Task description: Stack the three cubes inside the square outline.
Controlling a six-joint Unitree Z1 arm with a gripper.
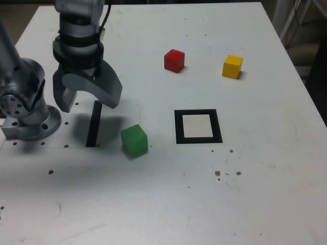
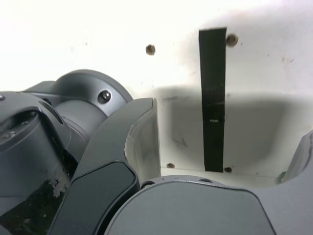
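Observation:
A green cube (image 1: 134, 139) sits on the white table, left of the square outline (image 1: 198, 126) in the exterior view. Far behind the outline rest the red cube (image 1: 174, 60) and, further to the exterior view's right, the yellow cube (image 1: 232, 66). The outline's white centre holds nothing. My gripper (image 1: 88, 104) hangs open above the table at the exterior view's left, to the left of the green cube and above a thin black strip (image 1: 93, 124). Nothing is between its fingers (image 2: 142, 142). The wrist view shows only the strip (image 2: 213, 98) and bare table between the jaws.
The arm's grey base (image 1: 25, 109) stands at the exterior view's left edge, close beside the gripper. Small screw holes (image 2: 150, 49) and dark specks dot the table. The table's right edge (image 1: 301, 76) runs past the yellow cube, with furniture beyond.

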